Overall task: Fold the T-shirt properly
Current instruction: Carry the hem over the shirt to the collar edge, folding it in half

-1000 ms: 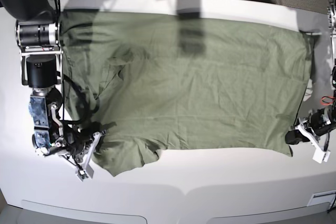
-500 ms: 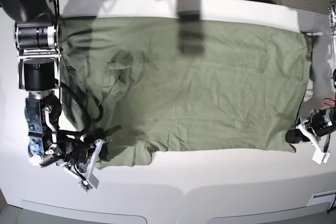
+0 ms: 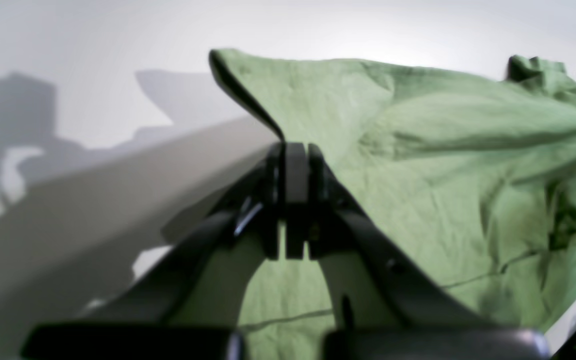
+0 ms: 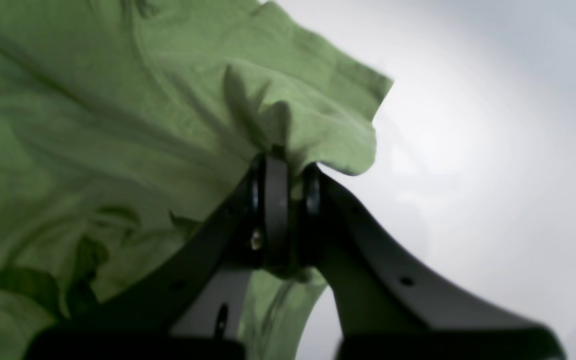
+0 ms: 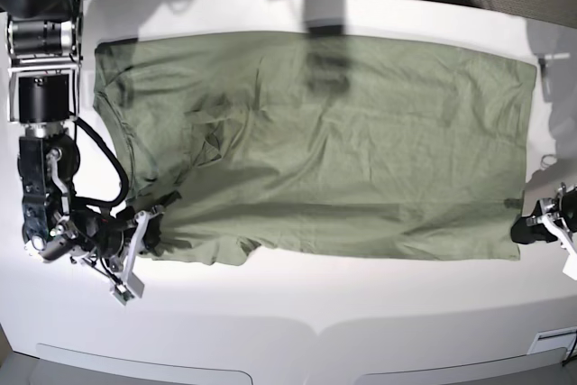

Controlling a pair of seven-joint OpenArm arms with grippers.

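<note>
Overhead, the T-shirt [image 5: 315,142] lay spread flat on the white surface [image 5: 361,313], its long axis running from the right hand [image 5: 149,233] across to the left hand [image 5: 527,230]. Each hand sat at a near corner, the cloth stretching away beyond it.

From the left wrist, the left hand [image 3: 295,155] was pressed together, pinching a raised hem edge.

From the right wrist, the right hand [image 4: 288,170] pinched bunched fabric; whether sleeve or shoulder was hard to make out.
</note>
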